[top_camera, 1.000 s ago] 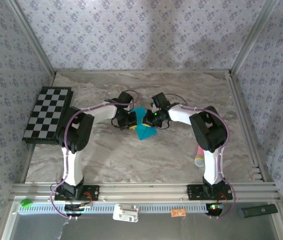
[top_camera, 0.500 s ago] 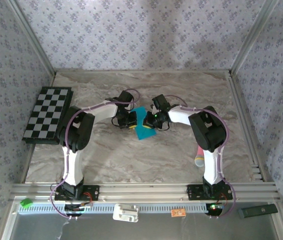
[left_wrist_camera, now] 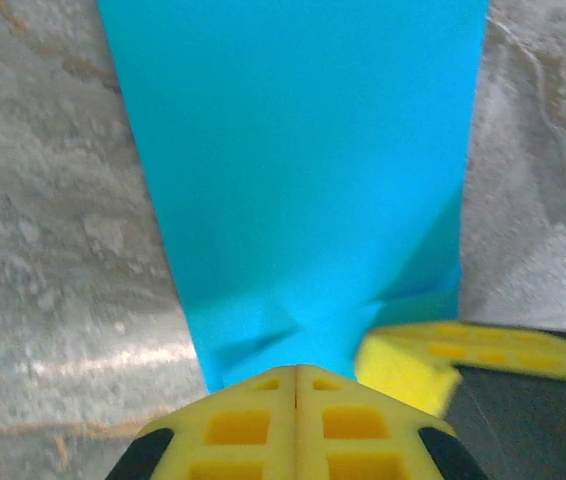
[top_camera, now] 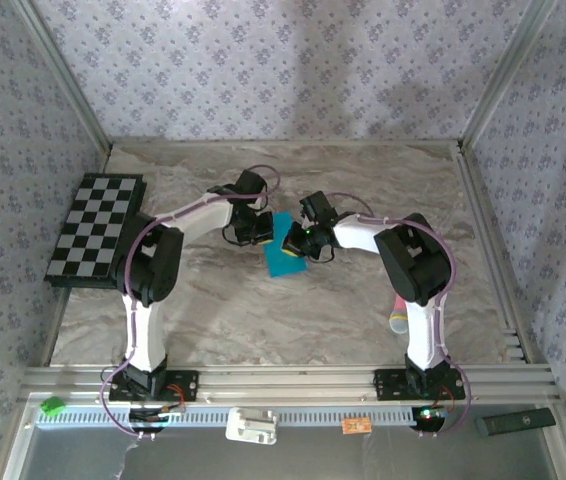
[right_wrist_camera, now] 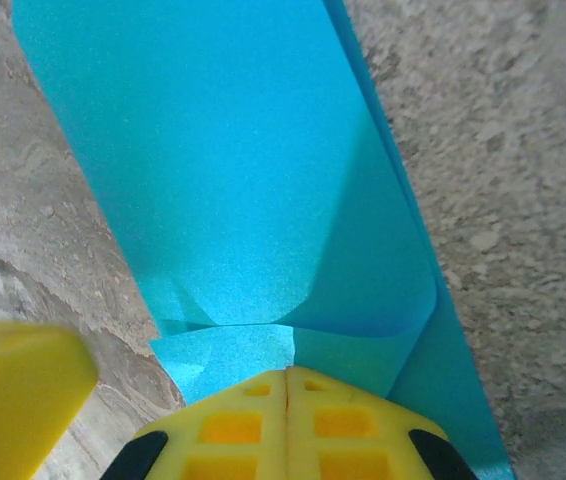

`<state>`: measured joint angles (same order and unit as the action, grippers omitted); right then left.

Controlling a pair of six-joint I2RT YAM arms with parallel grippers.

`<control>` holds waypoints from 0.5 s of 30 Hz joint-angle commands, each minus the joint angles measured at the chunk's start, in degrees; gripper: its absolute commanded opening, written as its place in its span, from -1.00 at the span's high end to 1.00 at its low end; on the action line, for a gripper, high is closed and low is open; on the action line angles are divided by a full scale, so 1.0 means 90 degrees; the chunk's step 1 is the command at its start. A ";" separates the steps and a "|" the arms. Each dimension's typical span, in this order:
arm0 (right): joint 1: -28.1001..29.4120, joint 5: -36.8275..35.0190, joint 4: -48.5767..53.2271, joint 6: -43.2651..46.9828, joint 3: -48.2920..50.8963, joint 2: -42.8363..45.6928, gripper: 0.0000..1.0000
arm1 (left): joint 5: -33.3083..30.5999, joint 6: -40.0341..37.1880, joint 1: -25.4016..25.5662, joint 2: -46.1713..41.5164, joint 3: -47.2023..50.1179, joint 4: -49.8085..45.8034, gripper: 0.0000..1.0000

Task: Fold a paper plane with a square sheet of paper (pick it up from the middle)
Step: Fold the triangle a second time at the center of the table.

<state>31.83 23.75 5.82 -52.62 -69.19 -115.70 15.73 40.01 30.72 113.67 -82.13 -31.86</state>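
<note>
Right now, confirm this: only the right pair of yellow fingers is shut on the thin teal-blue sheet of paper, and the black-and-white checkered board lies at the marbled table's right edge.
Wrong: the top external view shows the black-and-white checkered board at the left edge of the marbled table. Only the right fingers are shut on the thin teal-blue sheet of paper.

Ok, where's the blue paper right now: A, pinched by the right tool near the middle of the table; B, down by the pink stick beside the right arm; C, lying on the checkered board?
A: only the right tool is shut on the blue paper.
</note>
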 commanded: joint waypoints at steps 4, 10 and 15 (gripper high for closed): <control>0.0052 -0.0750 0.0909 -0.0433 0.0241 -0.0450 0.92 | 0.0522 0.0830 0.0178 -0.0772 0.1076 0.0609 0.94; 0.0052 -0.0722 0.0893 -0.0422 0.0202 -0.0475 0.92 | 0.0891 0.1172 0.0180 -0.0802 0.1471 0.1091 0.93; 0.0056 -0.0685 0.0885 -0.0391 0.0169 -0.0493 0.92 | 0.1160 0.1253 0.0188 -0.0707 0.1527 0.1274 0.92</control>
<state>31.92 23.31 5.98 -55.33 -69.32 -115.70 23.31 49.78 32.27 107.39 -68.82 -22.57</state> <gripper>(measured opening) 0.050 0.046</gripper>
